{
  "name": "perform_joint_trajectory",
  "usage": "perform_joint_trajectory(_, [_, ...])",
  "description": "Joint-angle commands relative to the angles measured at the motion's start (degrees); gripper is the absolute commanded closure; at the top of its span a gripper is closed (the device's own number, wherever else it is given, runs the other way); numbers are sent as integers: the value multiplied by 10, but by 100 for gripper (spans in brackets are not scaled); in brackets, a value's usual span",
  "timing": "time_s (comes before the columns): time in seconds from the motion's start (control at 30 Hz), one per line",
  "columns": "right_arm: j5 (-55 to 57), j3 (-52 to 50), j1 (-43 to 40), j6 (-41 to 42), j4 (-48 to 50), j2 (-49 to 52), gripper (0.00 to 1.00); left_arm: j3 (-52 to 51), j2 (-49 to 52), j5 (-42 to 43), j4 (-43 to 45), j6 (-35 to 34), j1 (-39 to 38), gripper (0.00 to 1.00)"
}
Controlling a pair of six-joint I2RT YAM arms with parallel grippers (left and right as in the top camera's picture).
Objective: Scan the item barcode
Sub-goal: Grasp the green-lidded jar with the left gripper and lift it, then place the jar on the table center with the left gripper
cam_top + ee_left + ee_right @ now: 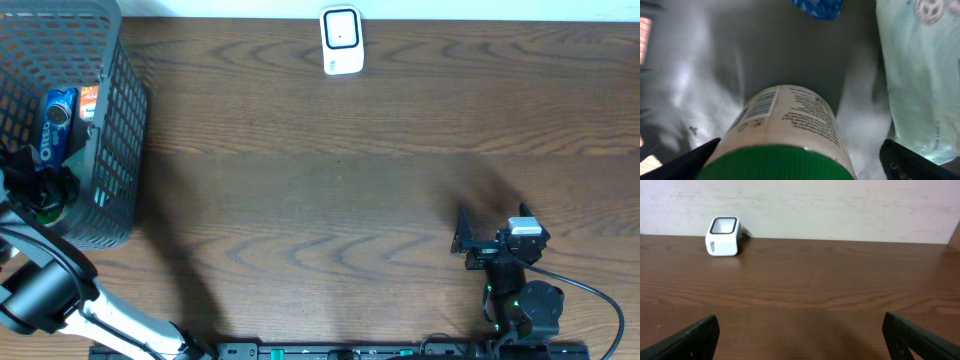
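Grey basket (115,150) — green-capped cream bottle (795,120), barcode (762,105) showing.

Desk (330,200): dark brown wood, wavy grain pattern. Grey plastic lattice basket (120,120) at the desk's left edge, square-mesh walls. Inside: blue snack packet (58,125), white lettering; orange packet (88,102). Cream-labelled round bottle (790,125): black barcode stripes, black fine print, green cap (775,162). Pale mint pouch (920,75). White box scanner (341,41), black window, far edge.
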Motion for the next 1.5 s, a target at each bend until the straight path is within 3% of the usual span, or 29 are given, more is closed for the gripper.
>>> perform_joint_trajectory(0.0, [2,-2,5,4,0,-3,1,-6,5,0,-7,4,2,13])
perform_joint_trajectory(0.1, [2,-2,5,4,0,-3,1,-6,5,0,-16,3,2,35])
perform_joint_trajectory(0.27, [2,-2,5,4,0,-3,1,-5,-5,0,-22,-19,2,47])
perform_joint_trajectory(0.5, [2,-2,5,4,0,-3,1,46,-74,2,-29,-61,-13,47])
perform_joint_trajectory(0.73, [2,-2,5,4,0,-3,1,106,-226,6,5,-138,-51,46])
perform_joint_trajectory(0.8, [2,-2,5,4,0,-3,1,107,-277,42,30,-164,-66,46])
perform_joint_trajectory(0.93, [2,-2,5,4,0,-3,1,107,-381,128,72,-223,-140,46])
perform_joint_trajectory(1.2, [2,-2,5,4,0,-3,1,96,-415,110,29,-254,-372,46])
perform_joint_trajectory(1.33, [2,-2,5,4,0,-3,1,65,-383,-1,-22,-379,-490,46])
perform_joint_trajectory(1.43, [2,-2,5,4,0,-3,1,40,-347,-61,-61,-530,-548,46])
perform_joint_trajectory(1.47, [2,-2,5,4,0,-3,1,17,-317,-81,-67,-621,-581,46])
